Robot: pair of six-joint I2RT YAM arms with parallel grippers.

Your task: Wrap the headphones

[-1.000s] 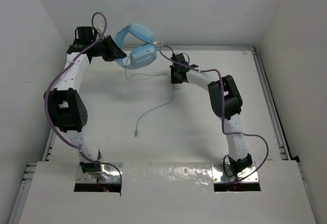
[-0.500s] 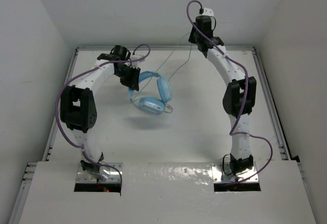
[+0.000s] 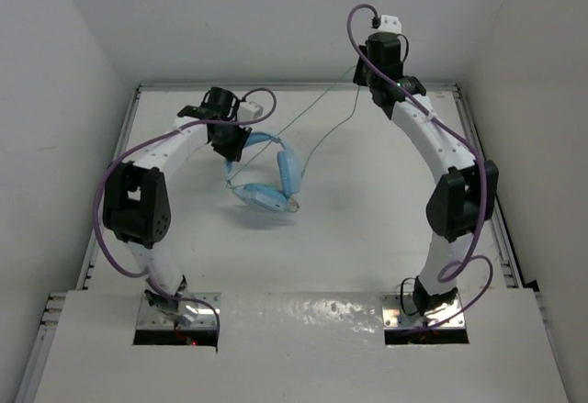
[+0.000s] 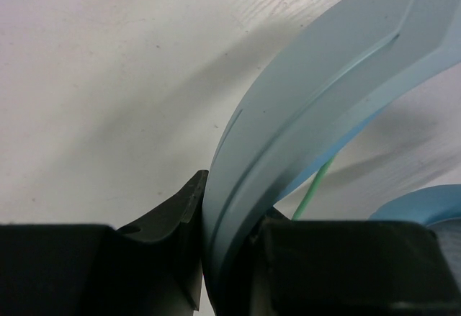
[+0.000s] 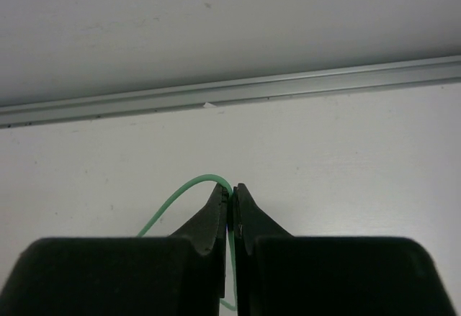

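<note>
The light blue headphones (image 3: 273, 175) hang over the table's left middle, one earcup low, the other edge-on. My left gripper (image 3: 235, 149) is shut on the headband (image 4: 310, 107); its jaws (image 4: 230, 258) clamp the band from both sides. An earcup's edge (image 4: 425, 202) shows at right. My right gripper (image 3: 361, 76) is held high at the far wall, shut on the thin pale green cable (image 5: 180, 195), which is pinched at the fingertips (image 5: 231, 190). One strand of cable (image 3: 326, 132) runs taut from the headphones up to it; the loose end hangs slack from it.
An aluminium rail (image 5: 288, 86) edges the white table (image 3: 367, 219) at the far wall. White walls close in on the left, the back and the right. Purple arm cables (image 3: 119, 169) loop beside both arms.
The left arm has brought the headphones from the far back to the table's middle. The right arm has swung up to the far wall with the cable, drawing it taut.
</note>
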